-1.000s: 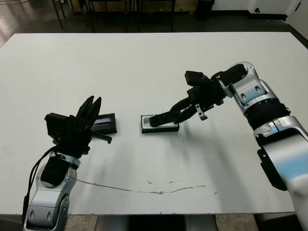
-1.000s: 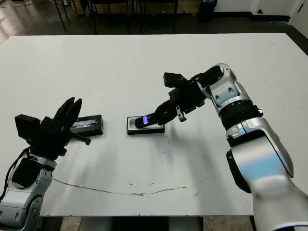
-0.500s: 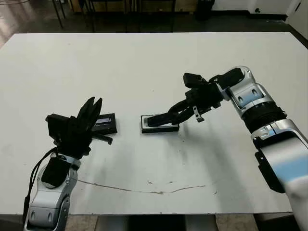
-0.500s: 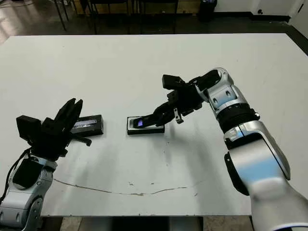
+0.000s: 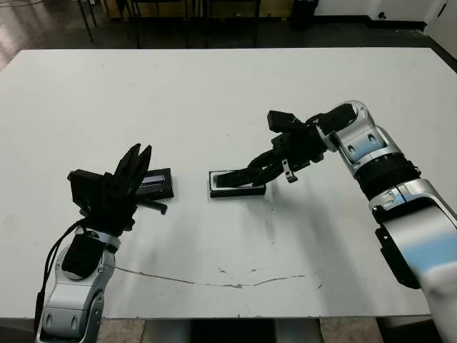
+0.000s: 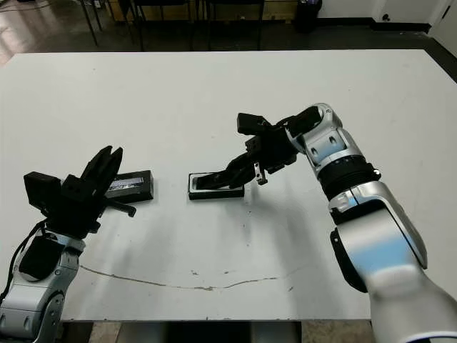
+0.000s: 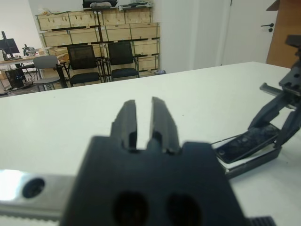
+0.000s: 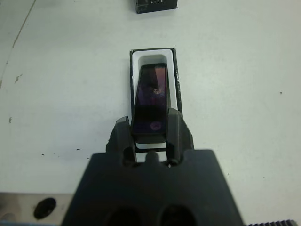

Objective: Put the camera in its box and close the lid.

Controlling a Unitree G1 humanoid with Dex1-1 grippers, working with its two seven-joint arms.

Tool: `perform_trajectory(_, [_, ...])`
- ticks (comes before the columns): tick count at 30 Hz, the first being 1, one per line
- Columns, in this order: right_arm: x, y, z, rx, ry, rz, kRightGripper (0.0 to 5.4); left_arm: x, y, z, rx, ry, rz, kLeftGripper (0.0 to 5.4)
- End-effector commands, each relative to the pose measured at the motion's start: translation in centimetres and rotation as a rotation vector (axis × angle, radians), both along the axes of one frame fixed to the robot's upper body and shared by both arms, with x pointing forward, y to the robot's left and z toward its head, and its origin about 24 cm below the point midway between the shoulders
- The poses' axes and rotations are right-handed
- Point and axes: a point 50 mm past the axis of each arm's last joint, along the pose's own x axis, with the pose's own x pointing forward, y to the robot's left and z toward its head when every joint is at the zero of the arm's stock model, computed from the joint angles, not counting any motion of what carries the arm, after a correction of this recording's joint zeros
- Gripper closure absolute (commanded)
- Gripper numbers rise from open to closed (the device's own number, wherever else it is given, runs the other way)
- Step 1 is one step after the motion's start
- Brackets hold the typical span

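Right gripper (image 8: 149,136) is clamped on the camera (image 8: 151,96), one black finger on each long side, w/ the camera's near end raised and its far end dipping into the box (image 8: 174,75). Camera sits tilted over the white lining, not flat yet; its glossy face points up. Box rests on the white counter (image 5: 228,100) approx mid-counter, long axis running left-right in the head views, w/ the right arm reaching in from the right.

Left gripper (image 5: 136,161) hovers above the counter on the left side, fingers close together w/ only a slim gap, holding nothing. Just beyond it lies the lid (image 5: 156,183), flat on the counter, pale strip on its top face, well apart from the box and to its left. Lid's not touching either gripper.

Left wrist view shows the box + camera (image 7: 247,143) from the side, camera slanted, right gripper's fingers on it. Thin dark scratch line (image 5: 214,282) runs across the counter's near part.
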Motion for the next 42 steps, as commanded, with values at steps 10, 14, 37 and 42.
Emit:
perform_trajectory(10, [-0.6, 1.7, -1.6, -0.031, -0.036, -0.012, 5.4, -0.2, 0.1, -0.7, 0.009, 0.034, 0.01, 5.4])
perform_trajectory(14, [-0.7, 1.7, -1.8, -0.01, -0.044, -0.014, 5.4, -0.2, 0.1, -0.7, 0.014, 0.034, 0.011, 5.4])
perform_trajectory(37, [0.2, -0.6, 2.4, 0.201, -0.207, -0.096, 1.79, -0.2, 0.2, -0.8, 0.006, 0.035, 0.005, 5.4])
perform_trajectory(42, [0.1, -1.0, 2.6, 0.215, -0.18, -0.1, 0.67, -0.2, 0.2, -0.7, 0.015, 0.037, 0.01, 5.4])
